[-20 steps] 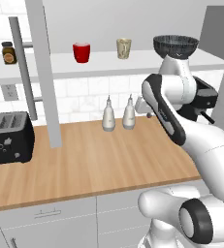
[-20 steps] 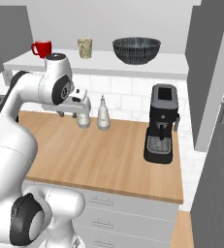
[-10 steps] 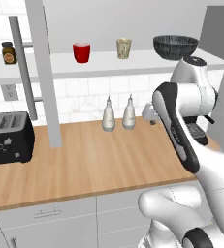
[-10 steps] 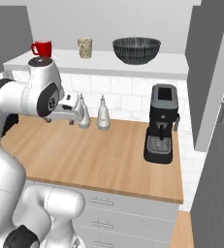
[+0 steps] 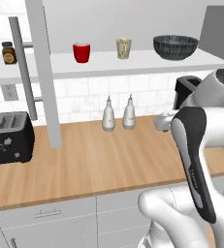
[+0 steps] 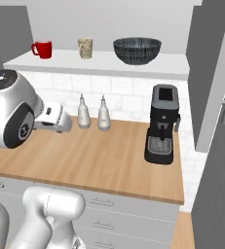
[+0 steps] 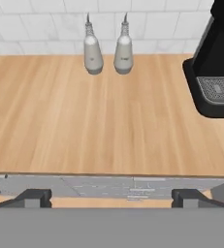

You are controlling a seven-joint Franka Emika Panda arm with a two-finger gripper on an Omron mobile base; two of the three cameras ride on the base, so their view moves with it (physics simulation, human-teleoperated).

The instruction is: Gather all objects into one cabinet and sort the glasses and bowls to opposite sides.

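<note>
On the white shelf of the open cabinet (image 5: 133, 63) stand the red cup (image 5: 82, 52), the beige tumbler (image 5: 124, 48) and, at the right end, the wide dark bowl (image 5: 175, 46). The right base view shows the same row: red cup (image 6: 42, 49), tumbler (image 6: 85, 48), bowl (image 6: 137, 50). My gripper (image 7: 112, 196) is open, its tips wide apart with nothing between them. It hangs in front of the wooden counter (image 7: 108, 126), well below the shelf and apart from all three.
Two white spouted bottles (image 5: 108, 116) (image 5: 129, 114) stand at the backsplash. A black coffee machine (image 6: 162, 124) is on the right of the counter, a black toaster (image 5: 7, 138) on the left. A brown jar (image 5: 7, 53) sits on the shelf behind the open grey door (image 5: 43, 72).
My jaws have stayed wide open. The arm has come back from near the bottles, at about the same height. The bowl stays on the shelf.
</note>
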